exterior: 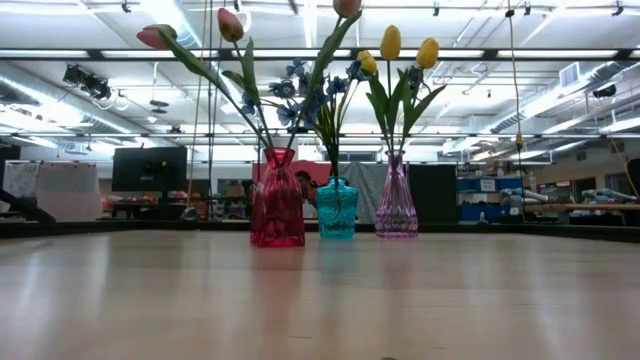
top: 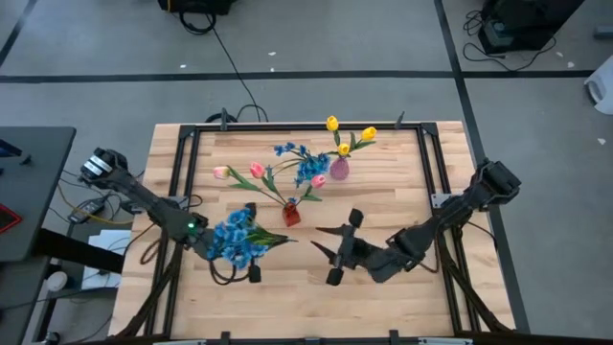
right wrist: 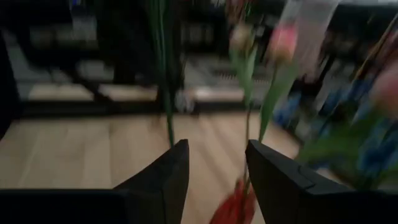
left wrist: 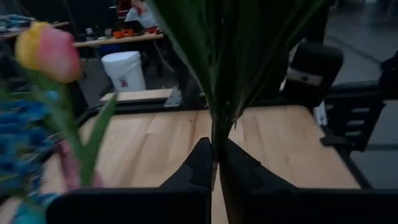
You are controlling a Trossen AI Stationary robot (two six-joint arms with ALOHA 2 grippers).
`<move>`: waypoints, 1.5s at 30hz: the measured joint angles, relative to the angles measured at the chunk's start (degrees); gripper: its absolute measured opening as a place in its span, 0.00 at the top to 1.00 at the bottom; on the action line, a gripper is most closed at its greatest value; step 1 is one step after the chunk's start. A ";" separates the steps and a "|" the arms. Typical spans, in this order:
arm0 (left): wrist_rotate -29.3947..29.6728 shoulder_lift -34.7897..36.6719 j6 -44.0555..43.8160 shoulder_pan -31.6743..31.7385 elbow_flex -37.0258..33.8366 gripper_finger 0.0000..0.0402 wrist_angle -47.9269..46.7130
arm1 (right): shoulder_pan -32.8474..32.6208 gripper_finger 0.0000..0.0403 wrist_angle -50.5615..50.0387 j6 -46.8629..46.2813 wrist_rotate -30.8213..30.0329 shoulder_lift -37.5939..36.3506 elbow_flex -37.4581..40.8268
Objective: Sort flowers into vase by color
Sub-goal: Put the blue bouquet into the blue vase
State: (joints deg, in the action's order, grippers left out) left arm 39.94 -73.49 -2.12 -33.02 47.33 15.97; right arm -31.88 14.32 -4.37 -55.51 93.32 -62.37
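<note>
The left hand [left wrist: 214, 163], nearest in its own wrist view, has its two dark fingers pinched shut on the thin green stem of a bunch of small blue blossoms [top: 237, 240], which it holds above the front left of the pale wooden worktop [top: 402, 201] (long green leaves fan up past the fingers). The right hand [top: 337, 251] hovers over the front middle, fingers parted with nothing between them.

Farther back stand three glass vases. The red vase [exterior: 277, 212] holds pink tulips [top: 257, 171] leaning left. The teal vase [exterior: 337, 209], just beside it, carries more blue blossoms [exterior: 300, 90]. The pale pink vase [exterior: 396, 206] holds yellow tulips [exterior: 390, 42]. All three vases stand upright, near one another.
</note>
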 joint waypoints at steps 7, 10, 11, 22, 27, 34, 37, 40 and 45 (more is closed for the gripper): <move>8.62 6.48 0.36 -5.17 0.00 0.95 -8.00 | 7.98 0.57 -6.23 -15.10 7.25 5.44 5.33; 10.37 8.93 0.23 -6.15 0.00 0.95 -11.64 | 11.54 0.57 1.12 -14.79 8.64 8.03 8.17; 10.89 9.76 0.18 -6.49 0.00 0.95 -12.87 | 12.65 0.56 3.00 -13.65 9.44 9.12 8.85; 11.59 16.41 -0.07 -7.96 0.00 0.95 -20.61 | 20.66 0.30 21.33 -4.80 19.86 20.76 9.06; 11.57 20.15 -0.22 -10.72 0.00 0.95 -21.88 | 21.24 0.17 27.12 -3.02 21.24 21.66 8.95; 11.53 21.36 0.43 -12.00 0.00 0.95 -22.67 | 24.49 0.18 31.95 -2.35 27.44 21.90 8.92; 11.49 20.90 0.48 -11.99 0.00 0.95 -22.99 | 26.04 0.24 32.30 -2.19 31.40 21.90 8.92; 11.48 20.91 0.51 -11.99 0.00 0.95 -22.76 | 27.17 0.34 31.95 -1.98 35.41 21.90 8.92; 11.55 20.91 0.52 -11.99 0.00 0.95 -22.76 | 27.72 0.54 32.10 -0.39 38.23 21.90 8.92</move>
State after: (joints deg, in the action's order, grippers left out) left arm 51.49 -52.58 -1.60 -45.01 47.33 -6.79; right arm -4.16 46.42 -4.76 -17.28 115.22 -53.45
